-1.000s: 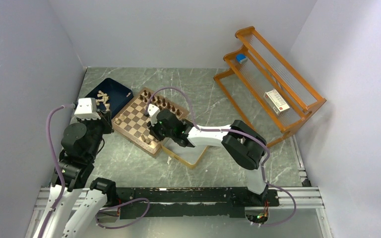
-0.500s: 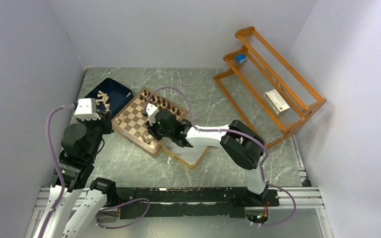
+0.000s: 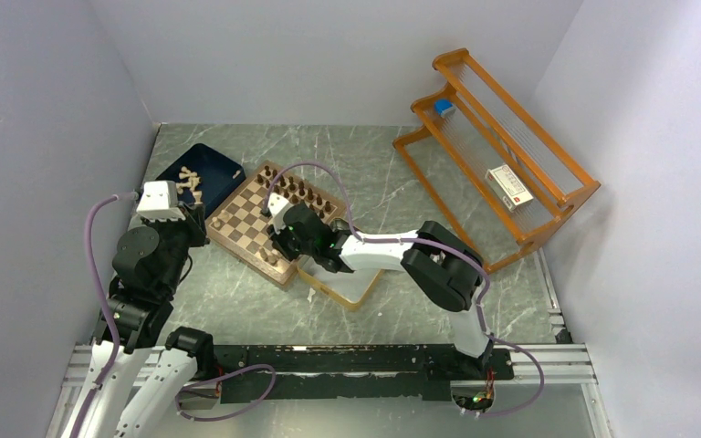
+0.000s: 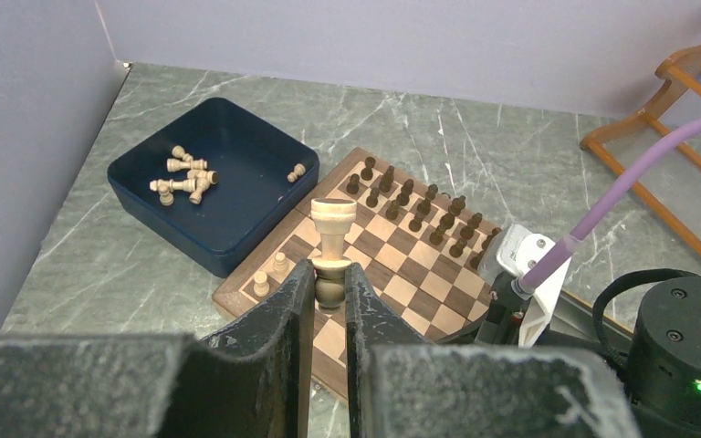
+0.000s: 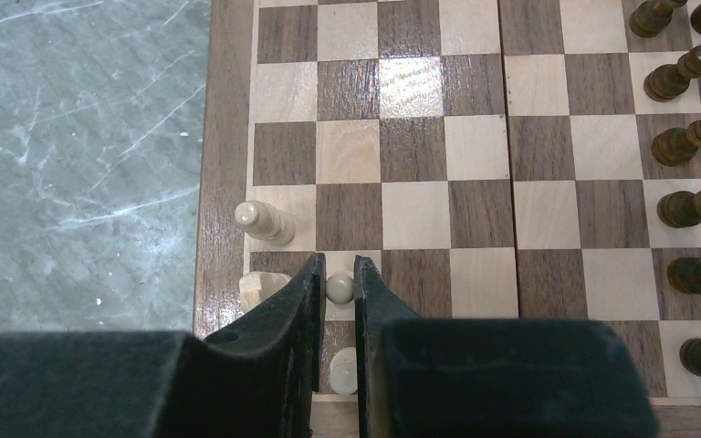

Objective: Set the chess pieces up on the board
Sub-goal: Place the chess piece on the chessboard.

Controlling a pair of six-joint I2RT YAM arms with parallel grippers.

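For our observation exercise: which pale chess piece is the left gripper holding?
The tall pale piece with the flared base, clamped upside down by its head in the left gripper; the others lie in the navy tray or stand on the board.

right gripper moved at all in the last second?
Yes, a little. In the top view the right gripper has shifted slightly left across the board, toward its near-left rim.
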